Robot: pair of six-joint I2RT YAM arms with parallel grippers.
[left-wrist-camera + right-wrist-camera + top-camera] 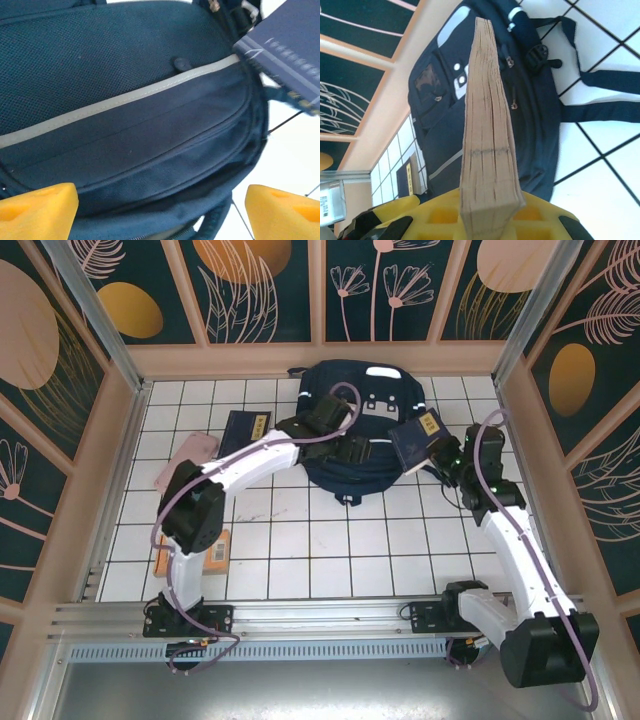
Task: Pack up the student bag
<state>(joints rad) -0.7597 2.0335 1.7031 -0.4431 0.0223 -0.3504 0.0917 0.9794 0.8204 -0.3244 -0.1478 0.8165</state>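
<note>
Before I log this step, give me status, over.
Left gripper open over student bag. Right gripper shut on navy book at bag's right edge. Front pocket looks zipped.

White arm links [250, 458], black joints [195, 515], lilac cables [345, 386] along both; left claw fingers [40, 210] yellow

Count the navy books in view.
2. One navy book lies left of the student bag; the other book is held in the right claw at the bag's right side. Others may be hidden.

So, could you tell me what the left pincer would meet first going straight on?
Probably the backpack: the open left pincer points straight at its front with nothing between, though depth is unclear.
</note>
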